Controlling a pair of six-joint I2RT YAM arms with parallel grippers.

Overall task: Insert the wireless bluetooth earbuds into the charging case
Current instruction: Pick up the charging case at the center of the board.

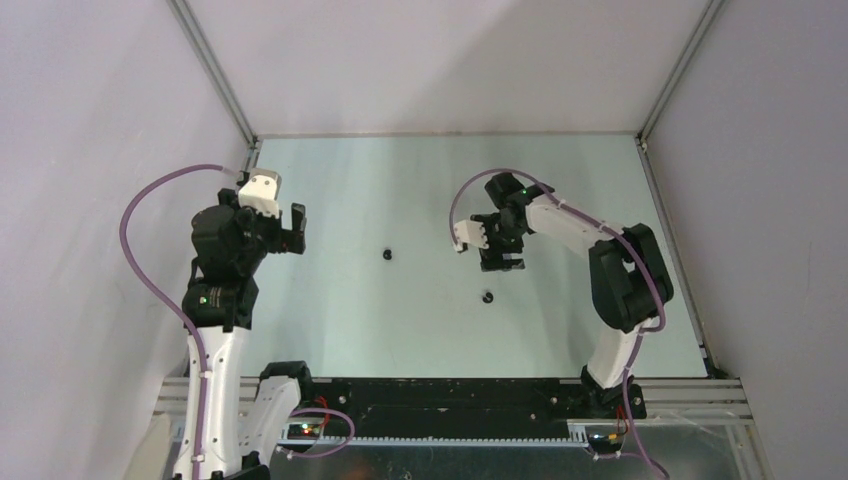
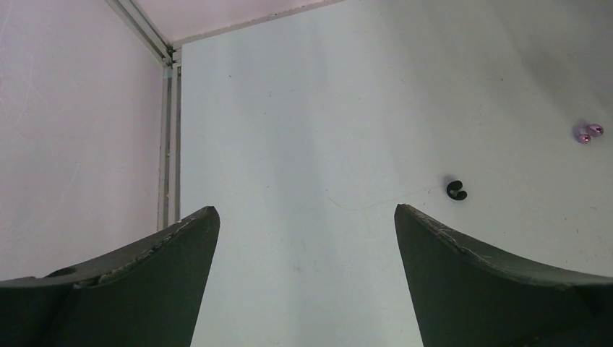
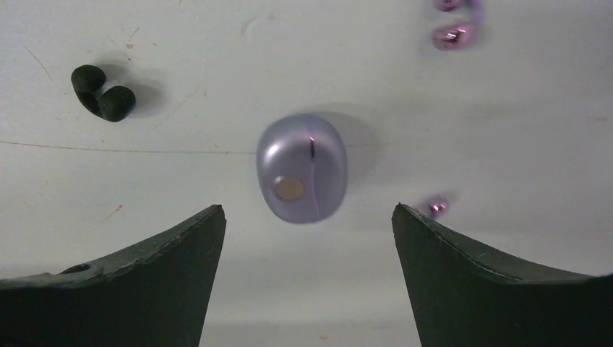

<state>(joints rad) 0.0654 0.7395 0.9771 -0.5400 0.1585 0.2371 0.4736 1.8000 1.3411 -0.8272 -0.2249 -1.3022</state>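
Note:
A lilac charging case (image 3: 301, 168), rounded, with a dark slit and a small metal disc, lies on the table just ahead of my right gripper (image 3: 307, 213). The jaws are open and stand wide of the case on both sides. One black earbud (image 3: 103, 92) lies to the case's upper left. A purple earbud (image 3: 454, 34) lies at the upper right, and another purple earbud (image 3: 436, 206) peeks out beside the right fingertip. My left gripper (image 2: 307, 217) is open over bare table, with a black earbud (image 2: 456, 190) and a purple earbud (image 2: 588, 132) to its right.
From above, the left gripper (image 1: 295, 232) hovers near the left wall and the right gripper (image 1: 500, 262) sits mid-table, covering the case. Two black earbuds (image 1: 387, 254) (image 1: 488, 297) lie between the arms. Metal frame rails (image 1: 215, 70) border the pale table (image 1: 400, 330).

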